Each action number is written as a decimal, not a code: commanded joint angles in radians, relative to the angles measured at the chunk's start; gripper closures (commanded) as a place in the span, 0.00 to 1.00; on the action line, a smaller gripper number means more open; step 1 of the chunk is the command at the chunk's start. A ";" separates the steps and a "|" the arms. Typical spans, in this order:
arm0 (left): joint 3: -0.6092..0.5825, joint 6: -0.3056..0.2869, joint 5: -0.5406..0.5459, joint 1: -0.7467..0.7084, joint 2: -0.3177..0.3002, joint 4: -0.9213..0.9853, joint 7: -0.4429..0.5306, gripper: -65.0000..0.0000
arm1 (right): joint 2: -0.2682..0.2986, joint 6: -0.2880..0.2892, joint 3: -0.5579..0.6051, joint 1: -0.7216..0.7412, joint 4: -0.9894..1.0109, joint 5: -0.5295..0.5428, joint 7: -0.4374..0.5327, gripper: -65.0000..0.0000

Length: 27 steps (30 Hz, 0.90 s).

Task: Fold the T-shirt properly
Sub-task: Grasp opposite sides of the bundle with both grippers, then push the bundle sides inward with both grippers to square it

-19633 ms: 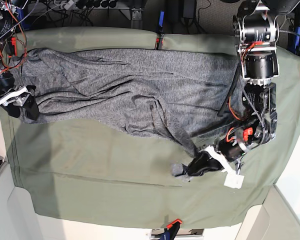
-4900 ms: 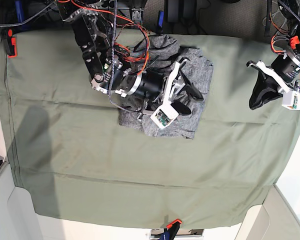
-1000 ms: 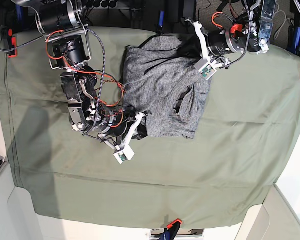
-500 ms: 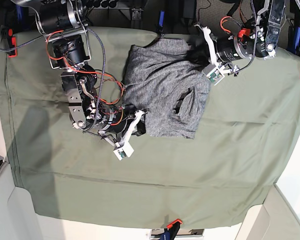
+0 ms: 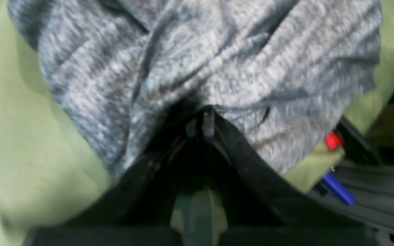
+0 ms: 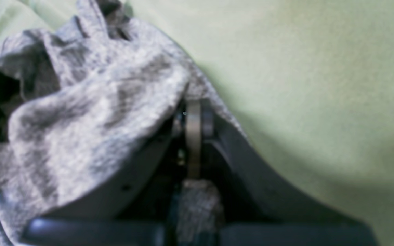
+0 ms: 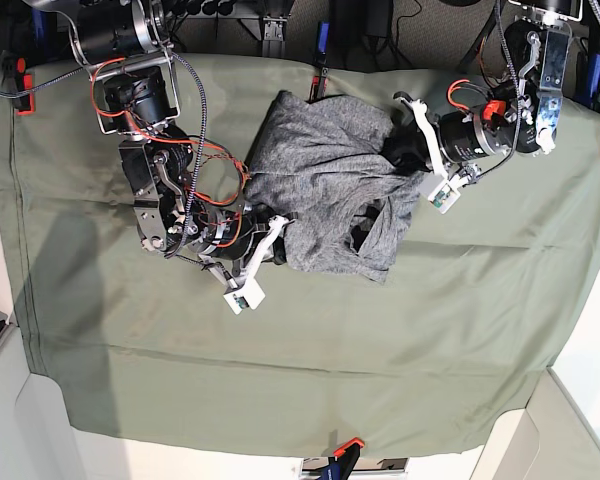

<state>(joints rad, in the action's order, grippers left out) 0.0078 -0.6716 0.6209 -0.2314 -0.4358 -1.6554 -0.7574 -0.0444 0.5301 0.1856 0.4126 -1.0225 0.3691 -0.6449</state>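
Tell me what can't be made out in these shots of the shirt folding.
- T-shirt sleeves and collar: base view, buried in bunched folds.
- Left gripper fingertips: left wrist view, blurred and sunk in fabric.
- Right gripper grip: right wrist view, blurred, draped by cloth.
- Table cloth under the shirt: covered.

You have the T-shirt (image 7: 330,190) bunched on the table cloth (image 7: 430,340), toward its far edge. The left gripper (image 7: 408,152) sits at the shirt's right edge, the right gripper (image 7: 278,248) at its near left corner, both closed on the shirt's fabric.
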 commanded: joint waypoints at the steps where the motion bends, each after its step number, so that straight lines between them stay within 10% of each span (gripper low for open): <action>1: 0.008 0.040 -0.045 0.029 -0.013 0.014 -0.001 1.00 | -0.002 0.016 0.000 0.021 -0.011 0.017 0.007 1.00; 18: 0.008 -0.027 0.074 0.017 -0.066 -0.022 -0.077 1.00 | 0.016 0.022 0.000 0.014 -0.011 0.017 0.002 1.00; 27: 0.008 -0.027 -0.024 0.021 -0.066 -0.021 0.046 1.00 | 0.017 0.036 0.000 -0.085 -0.062 0.069 -0.001 1.00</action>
<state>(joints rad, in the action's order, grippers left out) 0.0086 -0.6968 0.5987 -0.2218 -0.4850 -1.6627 -0.7311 -0.0246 0.5571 0.1837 0.3145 -1.0760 0.4461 -0.6144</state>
